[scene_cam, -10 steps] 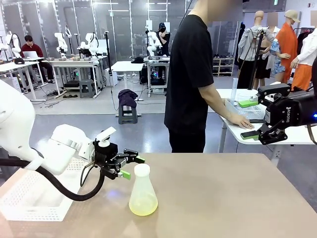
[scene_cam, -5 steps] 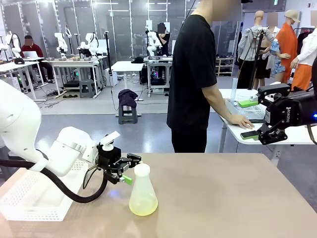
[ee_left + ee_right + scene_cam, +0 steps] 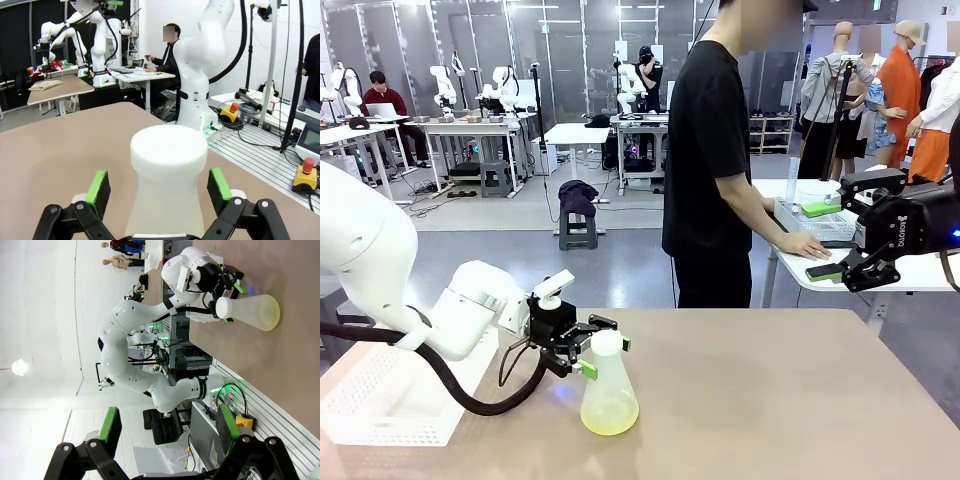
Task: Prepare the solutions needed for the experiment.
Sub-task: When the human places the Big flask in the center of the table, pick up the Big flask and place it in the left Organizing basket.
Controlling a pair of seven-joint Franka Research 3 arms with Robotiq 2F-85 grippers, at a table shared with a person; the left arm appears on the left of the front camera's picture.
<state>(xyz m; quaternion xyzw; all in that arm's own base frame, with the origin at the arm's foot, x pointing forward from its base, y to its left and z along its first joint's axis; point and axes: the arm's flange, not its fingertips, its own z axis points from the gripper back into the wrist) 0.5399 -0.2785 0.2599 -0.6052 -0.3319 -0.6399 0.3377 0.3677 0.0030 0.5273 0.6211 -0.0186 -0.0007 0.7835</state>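
Two green pads now sit either side of the flask (image 3: 169,175) neck, w/ a gap on each side, so our left pincer (image 3: 159,186) is wide open and not yet gripping. That is the change: over the last sec we've slid the left arm in from beside the flask until the neck stands between the fingers; before, the pincer was just short of it, off to the flask's left. In the front view the left pincer (image 3: 592,352) brackets the neck just under the rim, and the flask (image 3: 609,385) stands upright on the counter (image 3: 770,400), near its front-left part, w/ a small pool of pale yellow liquid (image 3: 609,418) in the bottom.

For the task, approach looks done; we judge closing on the neck is next, then lift. Neck is smooth and tapered, so a slip upward is a risk if we clamp too high.

Farther off, our right pincer (image 3: 860,262) hangs open and empty, unmoved, well apart from the flask. Beyond the counter a person (image 3: 720,160) stands side-on, a hand (image 3: 808,243) resting on a side table (image 3: 920,272).
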